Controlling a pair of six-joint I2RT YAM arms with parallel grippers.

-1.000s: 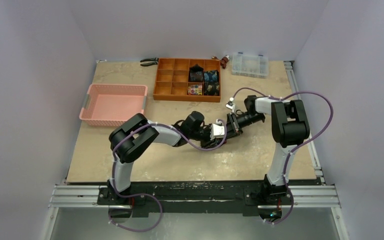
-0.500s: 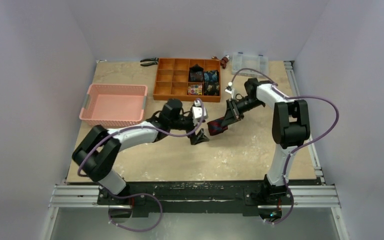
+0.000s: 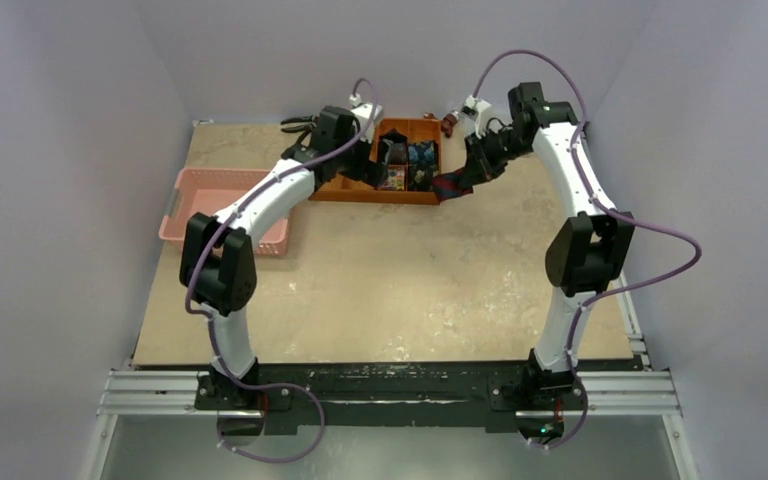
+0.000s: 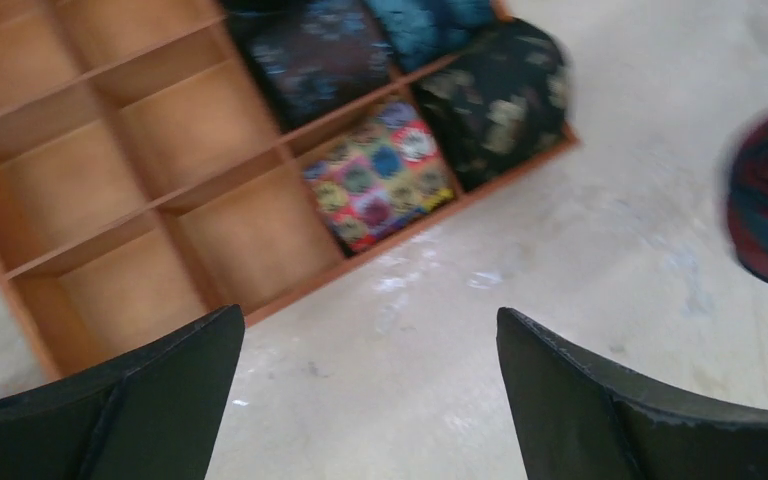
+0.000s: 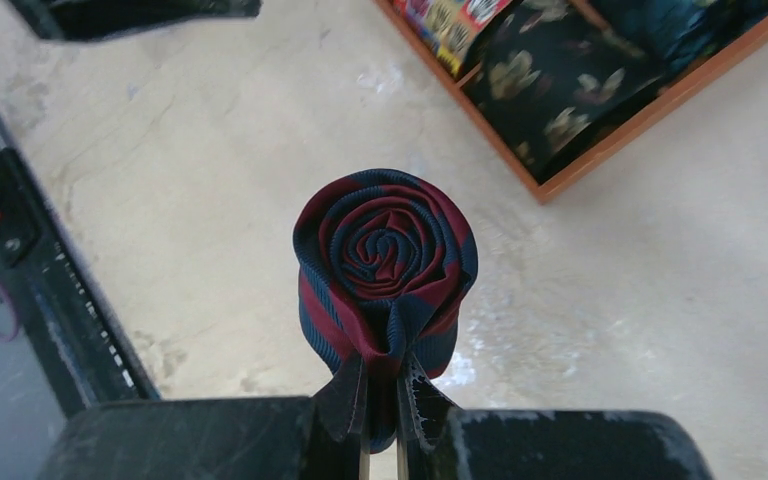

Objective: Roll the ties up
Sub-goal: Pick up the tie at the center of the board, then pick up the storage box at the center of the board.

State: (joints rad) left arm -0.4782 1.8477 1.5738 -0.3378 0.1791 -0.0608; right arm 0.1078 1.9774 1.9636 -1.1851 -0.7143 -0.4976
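Top view: found right claw (image 3: 460, 180) near far edge of surface (image 3: 390, 290), carrying striped tie roll (image 3: 447, 188) just beside right end of compartment tray (image 3: 400, 196). Left wrist: recorded left claw (image 4: 365, 325) gaping wide, empty, above tray's near edge; four other rolled ties (image 4: 380, 185) in compartments. Right wrist: saw claw pinched tight on roll's lower fold.

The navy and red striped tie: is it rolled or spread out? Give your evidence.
Rolled. The striped tie shows a tight spiral end-on in the right wrist view, its lower edge pinched in the right gripper.
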